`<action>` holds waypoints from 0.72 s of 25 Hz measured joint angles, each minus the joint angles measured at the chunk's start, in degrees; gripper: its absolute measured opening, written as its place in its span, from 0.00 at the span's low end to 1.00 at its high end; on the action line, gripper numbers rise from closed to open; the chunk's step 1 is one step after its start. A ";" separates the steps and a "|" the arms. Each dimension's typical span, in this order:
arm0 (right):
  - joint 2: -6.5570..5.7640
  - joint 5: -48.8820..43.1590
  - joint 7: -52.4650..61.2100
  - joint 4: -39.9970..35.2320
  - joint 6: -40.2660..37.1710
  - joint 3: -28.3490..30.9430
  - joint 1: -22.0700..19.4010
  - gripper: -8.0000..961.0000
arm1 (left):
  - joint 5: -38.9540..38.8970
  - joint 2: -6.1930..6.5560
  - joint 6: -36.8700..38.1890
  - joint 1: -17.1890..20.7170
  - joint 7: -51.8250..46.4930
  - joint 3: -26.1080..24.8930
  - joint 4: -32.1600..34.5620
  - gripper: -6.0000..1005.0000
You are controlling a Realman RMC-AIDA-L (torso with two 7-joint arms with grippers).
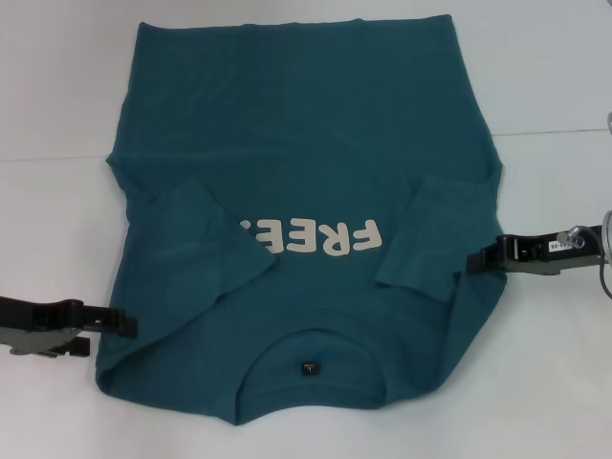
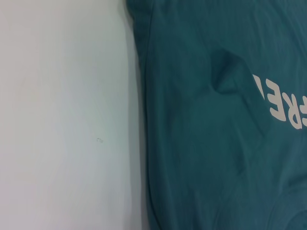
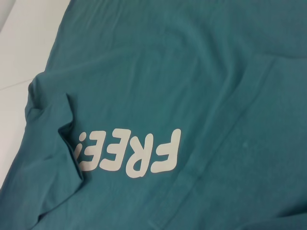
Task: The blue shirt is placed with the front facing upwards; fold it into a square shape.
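The blue shirt [image 1: 306, 134] lies flat on the white table, front up, with its neckline [image 1: 311, 337] towards me and the cream letters "FREE" [image 1: 320, 239] on the chest. Both sleeves are folded inward: one [image 1: 206, 239] covers the last letter, the other [image 1: 440, 239] lies beside the F. My left gripper [image 1: 126, 323] sits low at the shirt's left side edge near the shoulder. My right gripper [image 1: 475, 258] reaches just over the right side edge by the folded sleeve. The left wrist view shows the shirt's [image 2: 216, 143] edge and bare table; the right wrist view shows the shirt [image 3: 216, 72] with its letters [image 3: 132, 155].
The white table [image 1: 555, 76] surrounds the shirt on both sides and at the near edge. A small dark tag [image 1: 309, 367] sits inside the collar. The shirt's hem reaches the far end of the view.
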 joint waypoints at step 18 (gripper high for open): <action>0.00 0.09 -0.08 0.00 -0.08 0.00 0.00 0.05 | 0.11 0.12 -0.29 -0.09 -0.70 0.96 2.12 0.89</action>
